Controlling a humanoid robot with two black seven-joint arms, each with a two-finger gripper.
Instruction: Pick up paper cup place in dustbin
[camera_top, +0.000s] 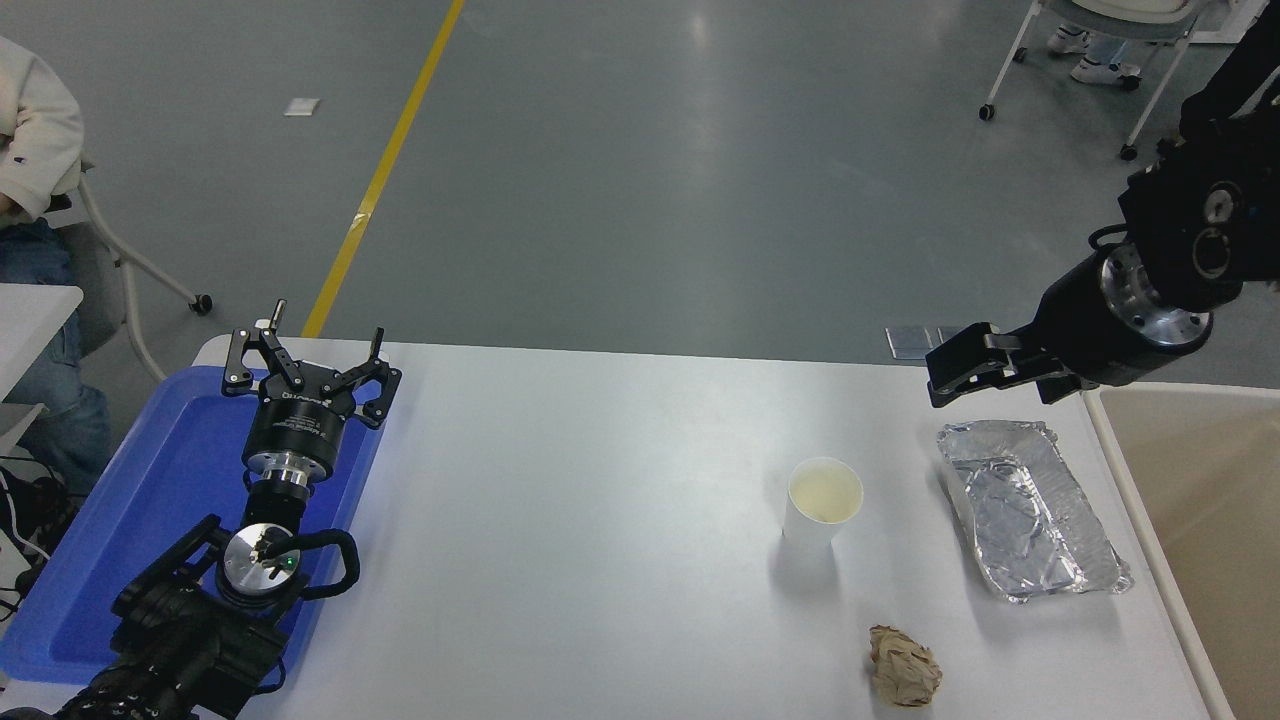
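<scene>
Our right gripper (940, 375) is hovering at one o'clock from the paper cup (822, 500), finger state unclear; our left gripper (305, 365) is resting released.

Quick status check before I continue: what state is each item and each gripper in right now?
paper cup: upright on the table, empty, untouched
dustbin: open-topped, at the table's right edge
foil tray: crumpled, lying flat, right of the cup
brown paper ball: crumpled, near the front edge
blue tray: flat, at the left end
left gripper: open, parked over the blue tray
right gripper: empty, above the foil tray's far end; opening unclear
</scene>
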